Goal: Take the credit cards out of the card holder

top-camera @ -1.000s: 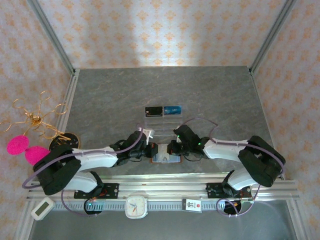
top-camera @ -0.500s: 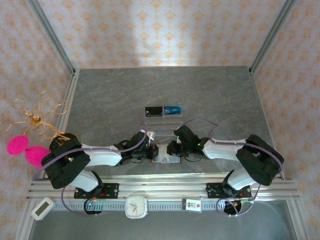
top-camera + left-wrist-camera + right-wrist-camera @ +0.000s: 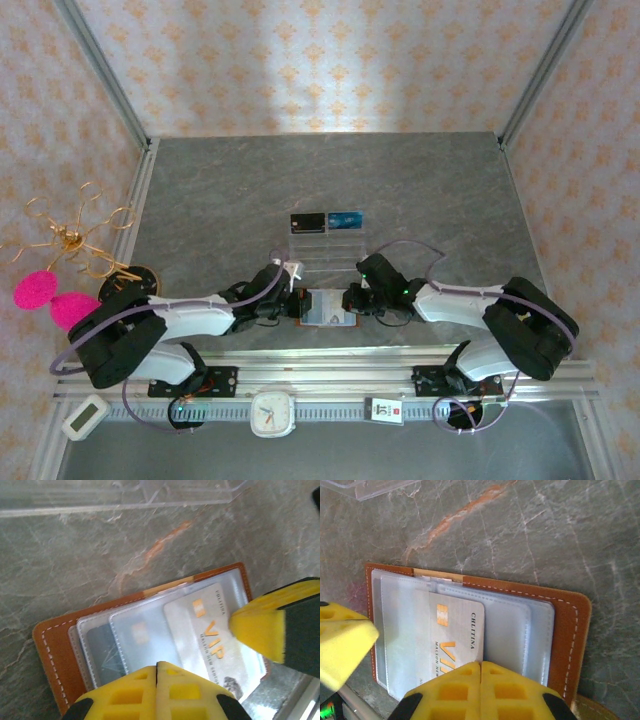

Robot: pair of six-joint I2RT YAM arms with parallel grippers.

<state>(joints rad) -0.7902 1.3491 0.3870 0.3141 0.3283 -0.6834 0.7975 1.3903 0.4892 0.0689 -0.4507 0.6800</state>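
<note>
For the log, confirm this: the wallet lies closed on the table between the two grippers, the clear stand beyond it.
Not closed: the wallet lies open, a VIP card in its clear sleeves, per the left wrist view. It lies on the table between the left gripper and right gripper, clear stand beyond it.

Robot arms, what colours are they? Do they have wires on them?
The left arm and right arm are made of white tubes with chunky black joints. A thin purple-grey cable loops along each one. The left tool and right tool have bright yellow fingers with square waffle holes and black backs.
</note>
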